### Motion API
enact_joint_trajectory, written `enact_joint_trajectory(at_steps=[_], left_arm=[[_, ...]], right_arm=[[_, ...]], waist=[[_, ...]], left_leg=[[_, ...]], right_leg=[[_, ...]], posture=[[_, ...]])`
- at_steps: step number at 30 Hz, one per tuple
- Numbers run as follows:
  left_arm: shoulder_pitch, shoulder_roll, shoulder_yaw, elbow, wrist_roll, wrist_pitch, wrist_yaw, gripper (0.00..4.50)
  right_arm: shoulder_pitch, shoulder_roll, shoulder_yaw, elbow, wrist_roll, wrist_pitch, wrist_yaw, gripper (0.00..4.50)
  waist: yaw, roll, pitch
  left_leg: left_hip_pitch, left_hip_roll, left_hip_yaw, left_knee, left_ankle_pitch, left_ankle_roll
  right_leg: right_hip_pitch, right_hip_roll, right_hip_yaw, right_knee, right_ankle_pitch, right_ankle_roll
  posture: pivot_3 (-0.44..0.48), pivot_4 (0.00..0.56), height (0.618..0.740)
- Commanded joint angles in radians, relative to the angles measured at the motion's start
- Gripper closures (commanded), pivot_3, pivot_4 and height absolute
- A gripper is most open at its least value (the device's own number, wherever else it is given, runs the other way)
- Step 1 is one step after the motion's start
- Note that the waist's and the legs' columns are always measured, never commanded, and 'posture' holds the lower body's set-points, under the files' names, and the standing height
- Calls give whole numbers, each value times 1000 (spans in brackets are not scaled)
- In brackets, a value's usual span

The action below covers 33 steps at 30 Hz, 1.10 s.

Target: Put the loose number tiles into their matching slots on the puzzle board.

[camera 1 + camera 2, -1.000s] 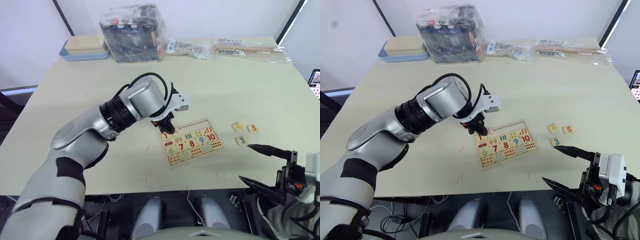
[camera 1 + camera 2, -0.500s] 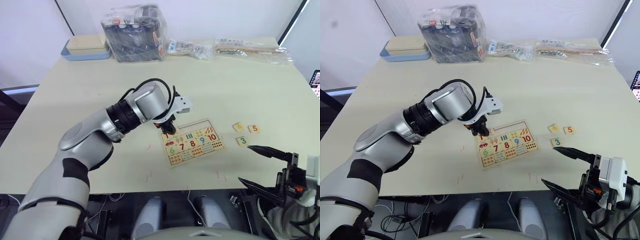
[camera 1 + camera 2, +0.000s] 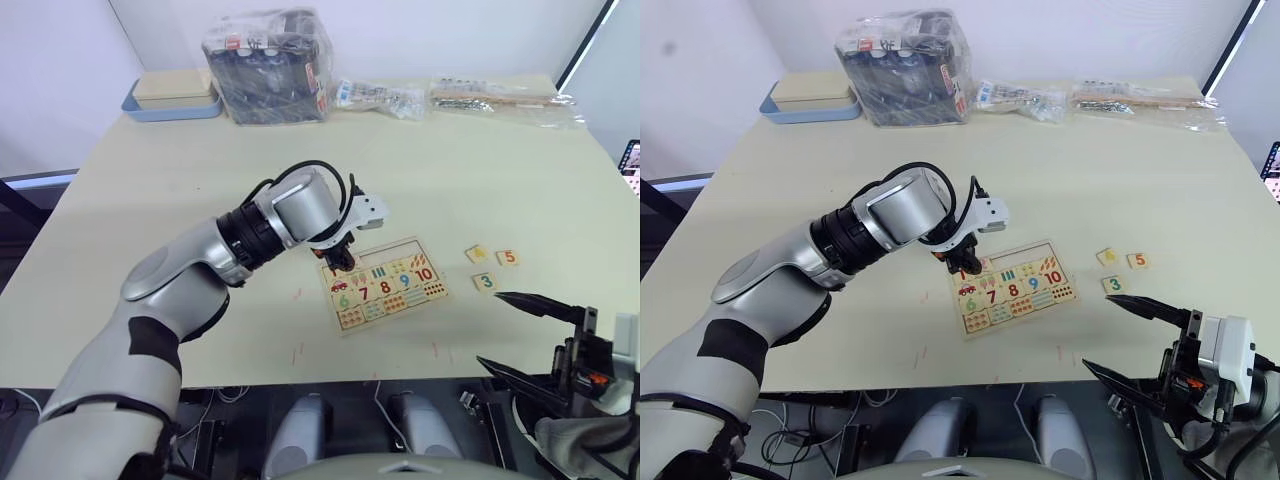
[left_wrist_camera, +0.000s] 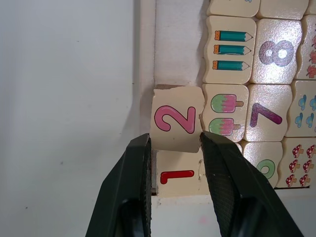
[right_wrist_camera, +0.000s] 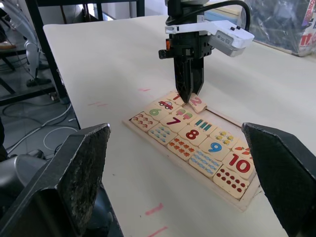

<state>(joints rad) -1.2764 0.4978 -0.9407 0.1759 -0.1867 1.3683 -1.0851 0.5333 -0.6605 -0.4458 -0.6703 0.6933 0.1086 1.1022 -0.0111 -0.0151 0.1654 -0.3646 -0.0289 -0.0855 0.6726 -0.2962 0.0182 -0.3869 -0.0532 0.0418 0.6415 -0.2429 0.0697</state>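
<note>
Left gripper [image 4: 175,143] stays clamped on the 2 tile [image 4: 176,125] at puzzle board [image 3: 385,285] top-left corner, barely shifted; right gripper [image 3: 520,335] open, unchanged.

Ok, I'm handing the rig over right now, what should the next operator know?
Left gripper: fingers closed on the 2 tile, tilted over its slot on the puzzle board, not yet seated.
Right gripper: open, low at the table's near right.
Done: 1 tile in its slot.
Left: seat the 2; then place the 3 tile, 5 tile and a yellow-marked tile, loose right of the board.
</note>
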Motion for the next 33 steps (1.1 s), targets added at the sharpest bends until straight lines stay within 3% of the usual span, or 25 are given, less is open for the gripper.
enact_joint_trajectory(at_steps=[1,33], left_arm=[[-1,-4,5,-20,-6,0,7,3193],[7,-5,2,-46,-30,16,21,3193]], right_arm=[[6,-7,-25,-35,18,-9,-5,0],[30,-3,-21,-45,11,-14,-13,0]], waist=[[0,0,0],[1,0,0]], left_leg=[[0,0,0,0,0,0],[0,0,0,0,0,0]], right_leg=[[0,0,0,0,0,0],[0,0,0,0,0,0]], posture=[[0,150,740],[0,150,740]])
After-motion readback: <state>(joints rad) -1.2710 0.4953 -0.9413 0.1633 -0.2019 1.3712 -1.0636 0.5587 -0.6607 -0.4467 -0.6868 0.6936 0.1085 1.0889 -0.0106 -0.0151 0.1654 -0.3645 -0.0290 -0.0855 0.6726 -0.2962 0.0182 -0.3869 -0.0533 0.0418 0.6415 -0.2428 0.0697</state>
